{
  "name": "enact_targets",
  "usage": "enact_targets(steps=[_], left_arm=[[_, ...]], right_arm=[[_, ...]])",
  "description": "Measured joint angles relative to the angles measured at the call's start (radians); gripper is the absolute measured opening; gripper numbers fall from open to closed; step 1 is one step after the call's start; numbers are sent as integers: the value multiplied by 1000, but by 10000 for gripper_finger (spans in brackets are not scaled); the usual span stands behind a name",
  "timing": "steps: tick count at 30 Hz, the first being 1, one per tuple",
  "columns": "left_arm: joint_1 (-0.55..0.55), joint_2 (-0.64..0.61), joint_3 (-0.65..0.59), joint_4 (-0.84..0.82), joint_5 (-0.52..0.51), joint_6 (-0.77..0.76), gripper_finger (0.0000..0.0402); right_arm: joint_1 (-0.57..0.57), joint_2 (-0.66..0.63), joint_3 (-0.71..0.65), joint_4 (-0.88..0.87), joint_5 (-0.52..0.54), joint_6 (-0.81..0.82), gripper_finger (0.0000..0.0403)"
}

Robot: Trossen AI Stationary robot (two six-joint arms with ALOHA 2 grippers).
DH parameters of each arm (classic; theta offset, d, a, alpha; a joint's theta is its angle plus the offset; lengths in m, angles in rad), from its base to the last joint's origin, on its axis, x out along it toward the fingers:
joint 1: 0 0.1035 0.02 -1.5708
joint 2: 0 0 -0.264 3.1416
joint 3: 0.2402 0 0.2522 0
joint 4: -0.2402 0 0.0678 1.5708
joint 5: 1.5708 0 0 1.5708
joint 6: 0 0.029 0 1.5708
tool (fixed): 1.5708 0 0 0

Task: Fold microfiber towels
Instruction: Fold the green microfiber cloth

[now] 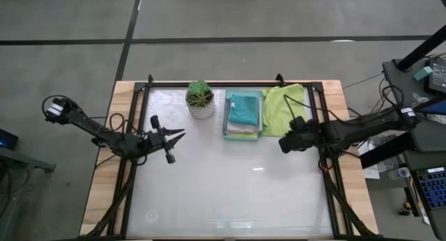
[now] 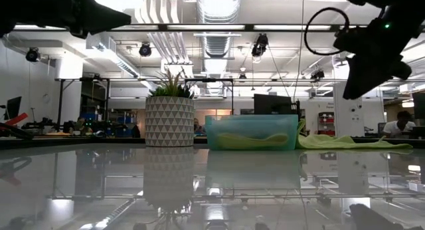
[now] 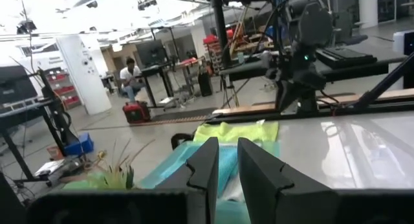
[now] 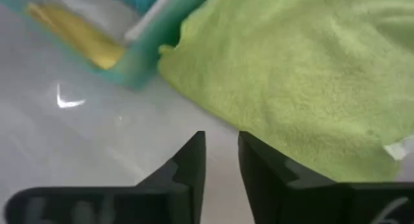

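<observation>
Looking at: the lime green towel (image 1: pixel 284 105), lying loose and rumpled at the back right of the table (image 1: pixel 230 192), just beside the mint tray (image 1: pixel 227 129).
Other towels: I see a teal towel (image 1: pixel 243 109) on top in the tray and a yellow towel (image 4: pixel 77 36) lower in the stack; a whitish one lies between them.
Right gripper (image 1: pixel 284 143): it hovers just in front of the lime green towel's near edge, fingers a narrow slit apart, holding nothing.
Left gripper (image 1: pixel 174 138): it waits over the left half of the table, near the potted plant (image 1: pixel 200 99), fingers a narrow gap apart, empty.
Handling, my judgement: light, limp, fuzzy cloth; it will drape and sag from any 1 pinch, and may drag on the glossy top.
Where I would take hold: a free corner or the near hem, pinching 1 layer only, away from the tray wall.
</observation>
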Motion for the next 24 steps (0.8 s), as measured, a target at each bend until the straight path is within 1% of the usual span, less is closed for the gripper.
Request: enact_targets(steps=[2,4,8,12,14,17,19,22,24], left_arm=[[0,7,0,1,0,0,44],[0,15,0,1,0,-3,44],[0,29,0,2,1,-5,44],[0,29,0,10,2,-5,44],[0,27,0,12,2,-5,44],[0,29,0,33,3,-6,44],[0,32,0,30,3,-6,44],[-1,35,0,32,3,-7,44],[-1,35,0,40,3,-7,44]], right_arm=[[-3,35,-2,18,-15,-3,95],[-17,71,-3,19,-12,36,111],[-51,163,-7,27,74,108,143],[-143,273,-9,31,87,105,170],[-207,331,-9,53,86,70,178],[-309,412,-9,130,87,-39,176],[-365,456,-9,188,66,-114,167],[-417,501,-9,232,-32,-196,142],[-425,520,-6,233,-53,-220,117]])
